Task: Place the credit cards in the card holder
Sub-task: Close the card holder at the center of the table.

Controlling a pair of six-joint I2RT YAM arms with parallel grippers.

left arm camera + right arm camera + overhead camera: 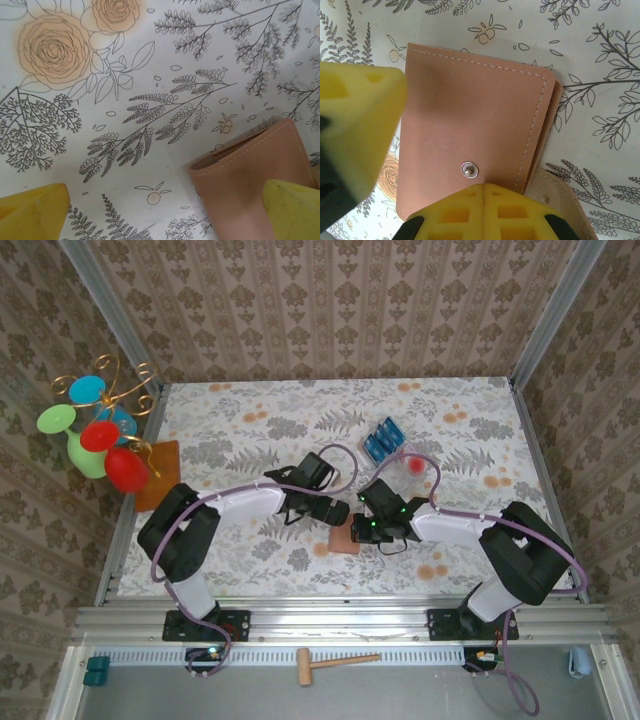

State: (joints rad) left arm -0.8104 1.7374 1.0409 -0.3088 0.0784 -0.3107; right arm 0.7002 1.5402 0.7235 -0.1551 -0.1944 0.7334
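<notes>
The card holder (pixel 343 537), a reddish-brown leather wallet, lies folded on the floral tablecloth near the front middle. In the right wrist view the card holder (pixel 470 110) shows its metal snap (pixel 468 169). My right gripper (pixel 485 192) is shut, its yellow tips together and resting on the leather just below the snap. My left gripper (pixel 165 195) is open; its right finger (pixel 292 207) hovers over the card holder (pixel 245 175), the left finger (pixel 30 212) over bare cloth. The blue credit cards (pixel 383 439) stand further back on the table, apart from both grippers (pixel 336 512) (pixel 373 527).
A clear tray with a red dot (pixel 413 463) lies beside the cards. An orange-brown mat (pixel 158 478) and a wire stand with coloured discs (pixel 98 430) sit at the left edge. A wooden mallet (pixel 335 663) lies below the front rail. Metal frame posts border the table.
</notes>
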